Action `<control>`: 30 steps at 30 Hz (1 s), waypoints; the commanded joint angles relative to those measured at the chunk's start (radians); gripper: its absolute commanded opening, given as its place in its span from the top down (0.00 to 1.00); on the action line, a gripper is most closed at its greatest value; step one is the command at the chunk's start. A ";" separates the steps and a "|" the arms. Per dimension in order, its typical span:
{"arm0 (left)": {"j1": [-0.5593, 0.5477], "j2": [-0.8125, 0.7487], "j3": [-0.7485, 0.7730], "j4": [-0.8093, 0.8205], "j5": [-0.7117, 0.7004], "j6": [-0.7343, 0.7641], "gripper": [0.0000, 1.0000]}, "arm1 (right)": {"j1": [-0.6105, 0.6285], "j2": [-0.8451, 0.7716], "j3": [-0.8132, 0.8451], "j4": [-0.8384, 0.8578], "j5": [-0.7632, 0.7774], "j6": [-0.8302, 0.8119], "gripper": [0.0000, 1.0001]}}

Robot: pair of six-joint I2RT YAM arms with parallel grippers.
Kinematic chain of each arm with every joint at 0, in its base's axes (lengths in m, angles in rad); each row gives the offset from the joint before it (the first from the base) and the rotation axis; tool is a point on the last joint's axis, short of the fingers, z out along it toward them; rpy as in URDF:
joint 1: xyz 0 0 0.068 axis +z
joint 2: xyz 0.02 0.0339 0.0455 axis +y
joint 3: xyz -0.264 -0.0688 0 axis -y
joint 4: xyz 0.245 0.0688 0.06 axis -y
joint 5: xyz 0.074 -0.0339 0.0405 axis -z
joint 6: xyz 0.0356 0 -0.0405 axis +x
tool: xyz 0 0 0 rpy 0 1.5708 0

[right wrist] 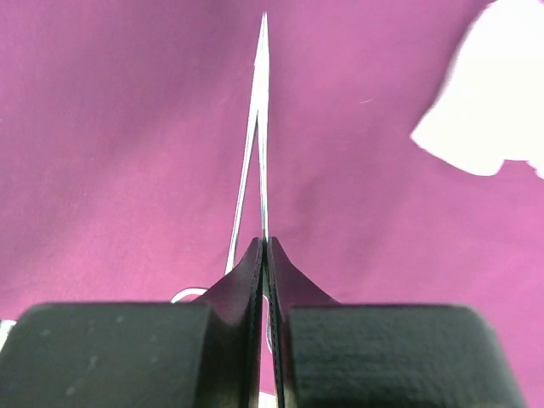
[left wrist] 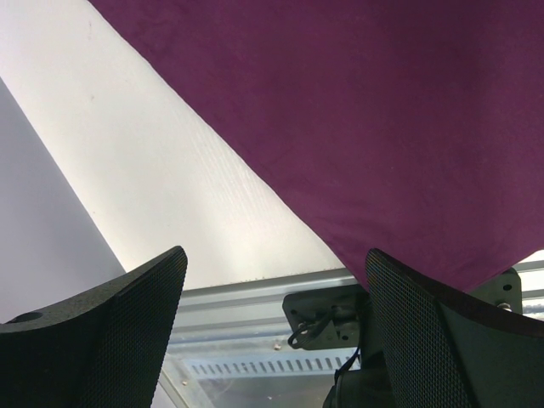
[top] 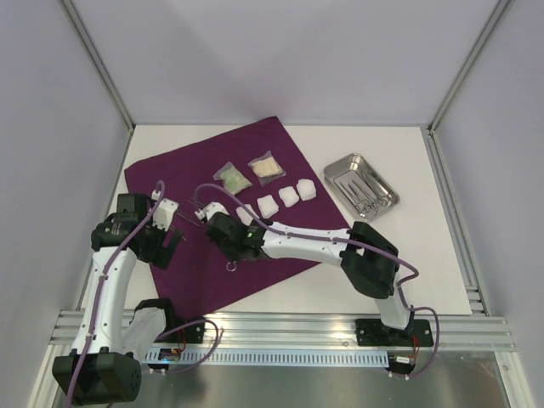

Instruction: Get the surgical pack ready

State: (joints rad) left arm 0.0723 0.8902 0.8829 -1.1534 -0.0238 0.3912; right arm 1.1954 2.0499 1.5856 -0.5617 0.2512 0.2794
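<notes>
The deep-purple cloth [top: 255, 221] lies spread on the white table. On it are two clear packets [top: 231, 178] and a row of white gauze pads [top: 289, 196]. The steel tray [top: 384, 189] stands off the cloth at the right with steel instruments [top: 361, 189] in it. My right gripper [top: 231, 251] is low over the cloth's left-middle, shut on a steel scissor-like instrument [right wrist: 259, 127] whose ring handle [top: 230, 269] shows below it. In the right wrist view the jaws [right wrist: 265, 246] pinch it with its tips pointing away. My left gripper [top: 170, 238] is open and empty over the cloth's left edge [left wrist: 382, 110].
The aluminium rail [top: 280, 327] and the arm bases run along the near table edge. Bare white table [left wrist: 153, 170] lies left of the cloth. Grey walls with frame posts enclose the table. A gauze pad [right wrist: 493, 93] lies right of the held instrument.
</notes>
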 commanded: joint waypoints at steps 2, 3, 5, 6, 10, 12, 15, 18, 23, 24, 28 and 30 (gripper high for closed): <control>-0.002 0.000 0.033 0.001 0.005 0.001 0.05 | -0.046 -0.135 -0.065 0.092 0.034 -0.040 1.00; -0.002 0.004 0.031 0.001 0.007 0.001 0.05 | -0.059 -0.164 -0.084 0.103 0.028 -0.046 1.00; -0.002 0.009 0.030 0.009 0.008 0.001 0.05 | -0.094 -0.188 -0.123 0.121 0.013 -0.048 0.99; -0.002 0.015 0.030 0.009 0.009 0.000 0.05 | -0.100 -0.197 -0.131 0.123 -0.003 -0.054 0.99; -0.003 0.018 0.030 0.018 0.012 -0.002 0.05 | -0.115 -0.215 -0.176 0.118 0.014 -0.072 1.00; -0.003 0.021 0.028 0.021 0.013 0.000 0.05 | -0.131 -0.217 -0.214 0.126 -0.019 -0.066 1.00; -0.003 0.027 0.028 0.024 0.013 0.001 0.05 | -0.134 -0.197 -0.249 0.138 -0.105 -0.097 0.99; -0.003 0.029 0.028 0.027 0.016 0.000 0.05 | -0.134 -0.126 -0.199 0.093 -0.148 -0.170 0.89; -0.002 0.035 0.031 0.027 0.019 -0.002 0.05 | -0.134 -0.028 -0.105 0.013 -0.132 -0.259 0.72; -0.002 0.035 0.031 0.027 0.019 0.000 0.05 | -0.134 -0.004 -0.089 0.000 -0.124 -0.273 0.73; -0.003 0.033 0.030 0.026 0.019 0.000 0.05 | -0.135 0.044 -0.014 -0.050 -0.116 -0.273 0.81; -0.002 0.032 0.030 0.026 0.019 0.001 0.05 | -0.135 0.056 -0.006 -0.067 -0.130 -0.275 0.82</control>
State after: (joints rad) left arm 0.0723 0.9257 0.8829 -1.1408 -0.0116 0.3912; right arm 1.0607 2.0800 1.5333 -0.5732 0.1345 0.0395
